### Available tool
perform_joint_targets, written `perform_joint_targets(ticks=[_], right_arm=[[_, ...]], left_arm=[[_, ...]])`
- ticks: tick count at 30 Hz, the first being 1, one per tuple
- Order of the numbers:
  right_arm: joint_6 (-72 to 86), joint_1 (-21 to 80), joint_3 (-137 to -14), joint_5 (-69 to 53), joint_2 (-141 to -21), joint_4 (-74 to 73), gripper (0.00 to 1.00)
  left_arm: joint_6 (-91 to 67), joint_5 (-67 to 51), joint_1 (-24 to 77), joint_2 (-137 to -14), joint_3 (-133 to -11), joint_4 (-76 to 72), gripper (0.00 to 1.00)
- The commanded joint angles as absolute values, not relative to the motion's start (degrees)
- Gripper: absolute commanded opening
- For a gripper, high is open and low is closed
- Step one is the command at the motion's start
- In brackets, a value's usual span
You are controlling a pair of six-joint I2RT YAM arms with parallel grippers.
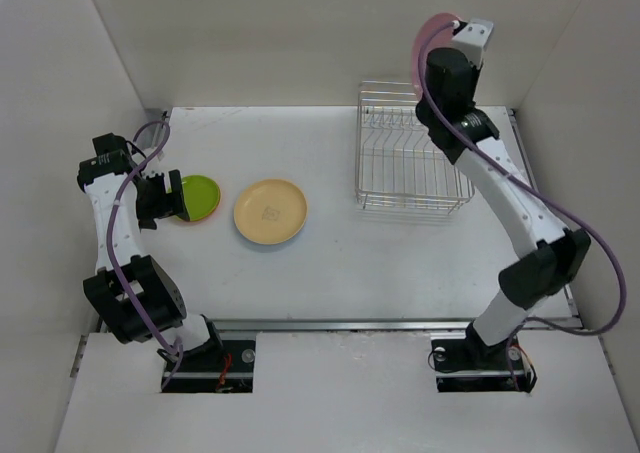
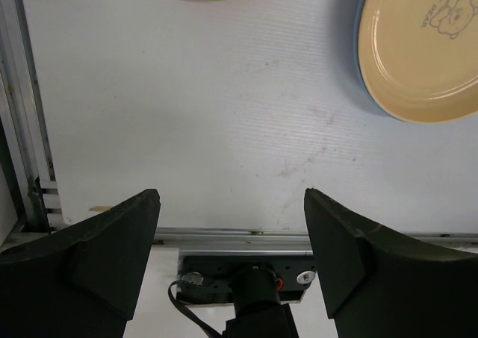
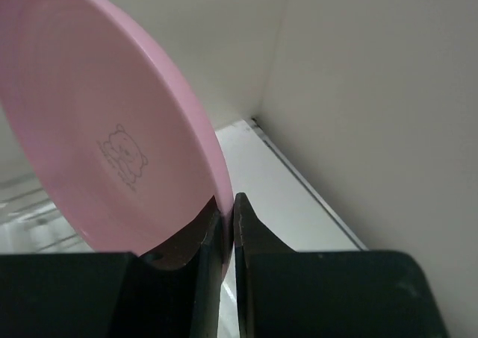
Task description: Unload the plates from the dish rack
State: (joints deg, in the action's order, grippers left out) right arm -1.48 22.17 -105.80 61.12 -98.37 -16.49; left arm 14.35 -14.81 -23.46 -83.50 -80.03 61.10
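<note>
Right wrist: right gripper pinches pink plate rim, bear print visible; top external shows only its edge. Left wrist: left gripper spread wide.

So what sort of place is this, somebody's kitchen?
Probably a robot test booth rather than a kitchen: bare white walls box in a plain white table, with a lone wire dish rack on it.

table: white, scuffed | walls: 3, white | rail: metal, near edge
</note>
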Motion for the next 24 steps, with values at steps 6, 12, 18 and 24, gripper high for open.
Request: perform_joint_targets(ticks=[6,12,18,24], right_arm=[[3.65,36.82,-98.27,21.51,-93.77,-18.35,0.0],[11.85,39.64,-101.05,-8.77,-108.59,-16.96,0.0],[14.85,40.69,-108.02,-13.18,-121.1,-19.07,0.0],[16.44,40.69,-108.02,-15.91,-126.73,-19.69,0.23]], left_arm=[[14.41,-17.31,-23.47,-80.16,-80.95,62.49,0.75],[14.94,-16.79,-23.47,-79.63,-80.34,63.02,0.75],[15.47,-14.85,-23.47,-79.01,-79.19,63.02,0.75],[16.0,-14.33,-23.47,-79.01,-78.05,61.96,0.75]])
